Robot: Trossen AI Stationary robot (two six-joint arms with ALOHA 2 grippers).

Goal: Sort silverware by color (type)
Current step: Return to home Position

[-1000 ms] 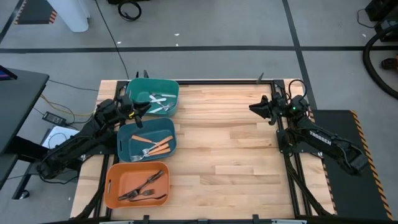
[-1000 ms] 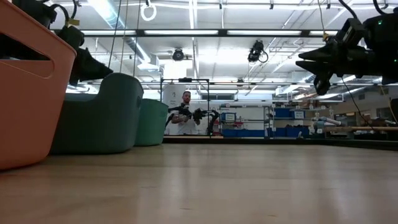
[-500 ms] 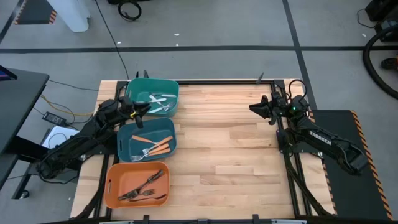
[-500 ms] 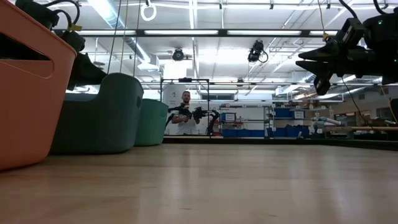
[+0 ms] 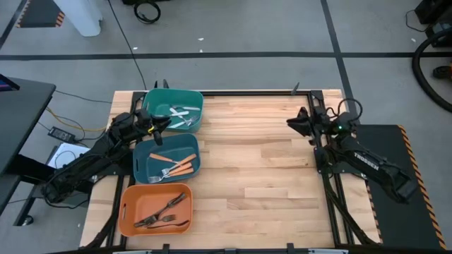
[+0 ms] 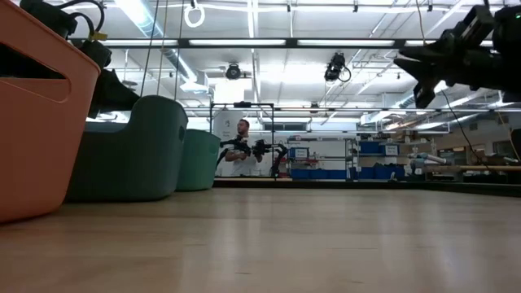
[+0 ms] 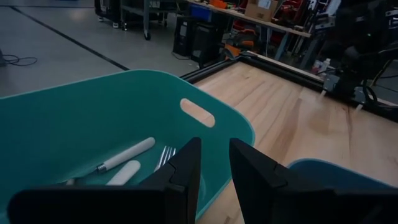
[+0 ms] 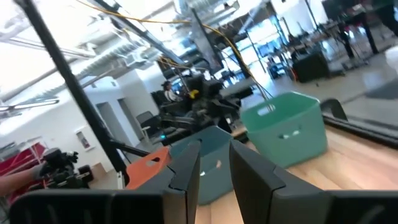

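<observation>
Three bins stand in a row along the table's left side. The green bin point(image 5: 173, 108) holds white-handled forks point(image 5: 181, 116), also seen in the left wrist view as white-handled forks point(image 7: 126, 155). Orange-handled forks point(image 5: 176, 166) lie in the blue bin point(image 5: 167, 159). Black forks point(image 5: 164, 211) lie in the orange bin point(image 5: 155, 209). My left gripper point(image 5: 160, 127) hovers over the green bin's near rim, part open and holding nothing. My right gripper point(image 5: 289, 122) hangs above the table's right side, part open and holding nothing.
The bare wooden tabletop point(image 5: 261, 162) stretches between the bins and the right arm. A dark frame rail point(image 5: 247, 92) runs along the far edge. In the low view a person point(image 6: 242, 150) stands far off in the room behind the table.
My right gripper has drawn back a little toward the table's right edge and risen slightly. The bins and forks lie as before.
</observation>
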